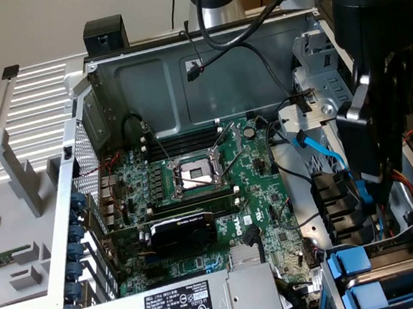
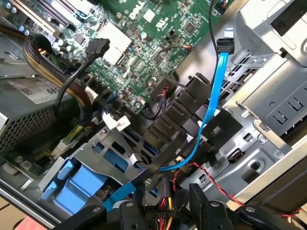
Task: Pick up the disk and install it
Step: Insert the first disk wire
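Most of the disk (image 1: 401, 268) sits hidden between its blue rails (image 1: 349, 263).

Two cams on the open PC, one wide, one tight

The exterior cam sits high and back, looking down into the whole case (image 1: 168, 84), with my arm (image 1: 380, 65) hanging in on the exterior view's right. My wrist cam is way closer, pointing down at the drive-cage corner. Both catch the motherboard (image 1: 198, 208), the blue cable (image 1: 319, 152) and the blue drive rails (image 1: 349, 262).

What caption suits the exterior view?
Gripper low inside the open computer case, just above the blue-railed disk seated at the exterior view's lower right.
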{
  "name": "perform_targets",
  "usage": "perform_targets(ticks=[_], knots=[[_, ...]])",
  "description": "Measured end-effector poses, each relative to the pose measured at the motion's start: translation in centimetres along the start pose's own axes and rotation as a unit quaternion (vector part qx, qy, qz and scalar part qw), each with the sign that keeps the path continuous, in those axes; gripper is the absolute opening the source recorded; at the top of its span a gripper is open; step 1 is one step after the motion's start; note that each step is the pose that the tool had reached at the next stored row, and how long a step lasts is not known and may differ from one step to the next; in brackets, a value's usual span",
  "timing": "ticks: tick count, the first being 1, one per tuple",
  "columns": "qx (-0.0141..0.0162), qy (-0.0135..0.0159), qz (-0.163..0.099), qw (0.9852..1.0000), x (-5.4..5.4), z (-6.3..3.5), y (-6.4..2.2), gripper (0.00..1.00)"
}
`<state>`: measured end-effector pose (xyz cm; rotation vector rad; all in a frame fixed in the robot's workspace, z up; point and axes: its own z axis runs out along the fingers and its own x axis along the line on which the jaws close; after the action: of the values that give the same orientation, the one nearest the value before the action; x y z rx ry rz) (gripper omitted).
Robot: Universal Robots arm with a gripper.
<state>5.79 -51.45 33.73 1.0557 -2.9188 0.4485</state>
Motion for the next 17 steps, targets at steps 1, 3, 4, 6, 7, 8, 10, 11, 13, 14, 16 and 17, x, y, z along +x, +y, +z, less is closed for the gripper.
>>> perform_targets(ticks=[1,3,4,6,7,8,10,11,13,14,16,17], knots=[[0.0001,0.0001,0.0,1.0,0.0,0.0,0.0,0.49],[0.0003,0.0,0.0,1.0,0.0,-0.07,-0.01,0.49],[0.0003,-0.0001,0.0,1.0,0.0,-0.15,-0.03,0.49],[0.0003,-0.0002,0.0,1.0,0.1,-0.37,-0.08,0.49],[0.0004,-0.0002,0.0,1.0,0.1,-0.48,-0.11,0.49],[0.0004,-0.0002,0.0,1.0,0.1,-0.61,-0.14,0.49],[0.0004,-0.0002,0.0,1.0,0.1,-0.89,-0.21,0.49],[0.0003,-0.0002,0.0,1.0,0.2,-1.03,-0.25,0.49],[0.0004,-0.0002,0.0,1.0,0.2,-1.4,-0.34,0.49],[0.0004,-0.0001,0.0,1.0,0.2,-1.65,-0.4,0.49],[0.0004,-0.0002,0.001,1.0,0.3,-2.32,-0.58,0.49],[0.0005,-0.0002,0.001,1.0,0.4,-2.67,-0.67,0.49]])
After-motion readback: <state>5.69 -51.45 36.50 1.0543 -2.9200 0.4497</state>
